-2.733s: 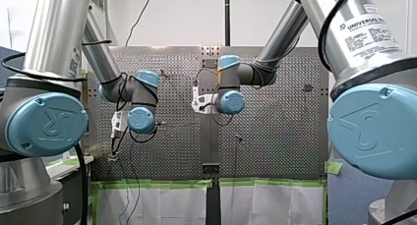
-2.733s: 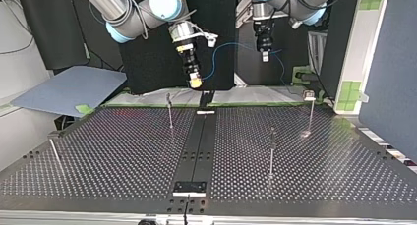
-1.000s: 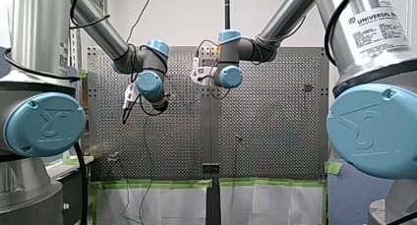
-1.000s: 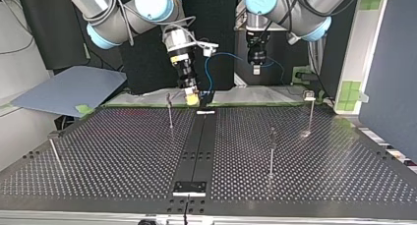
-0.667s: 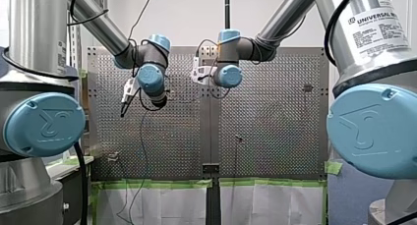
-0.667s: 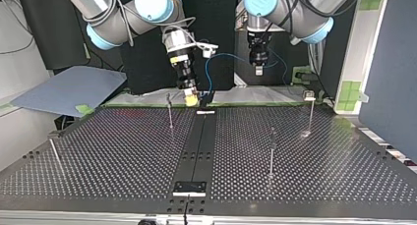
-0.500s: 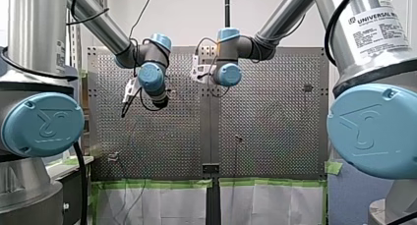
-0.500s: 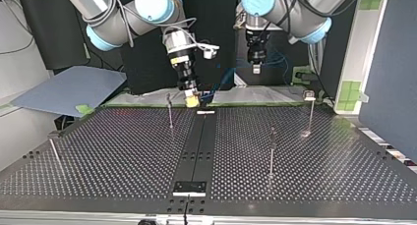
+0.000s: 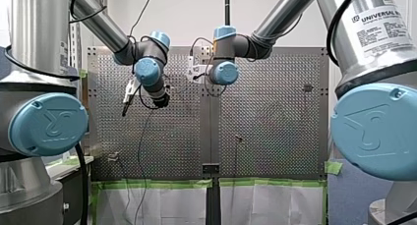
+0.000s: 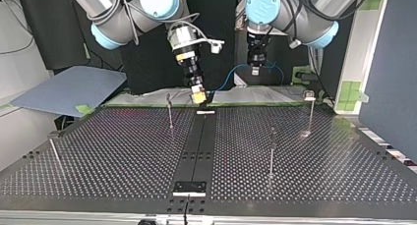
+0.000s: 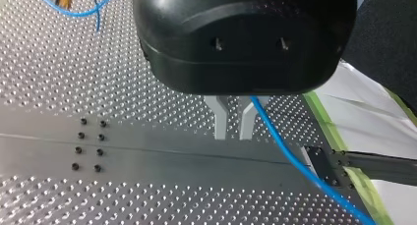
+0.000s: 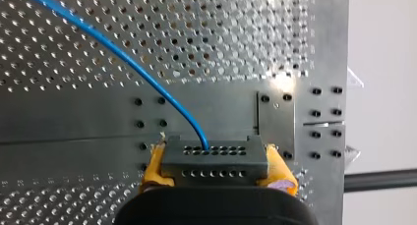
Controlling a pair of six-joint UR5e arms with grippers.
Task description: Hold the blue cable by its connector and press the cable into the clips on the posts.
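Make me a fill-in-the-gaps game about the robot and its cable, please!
1. The cable is coloured ____.
2. My right gripper has pads coloured ____.
3. Its fingers are shut on the grey ____ at the cable's end.
4. The table is covered in little round ____.
Missing words: blue; yellow; connector; holes.

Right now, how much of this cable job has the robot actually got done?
Done: my right arm's jaws are shut on the grey block connector of the thin blue cable. In hand: the cable hangs in the air above the perforated metal table. Left: only one of the slim metal posts carries cable yet, so the rest of the clipping remains.
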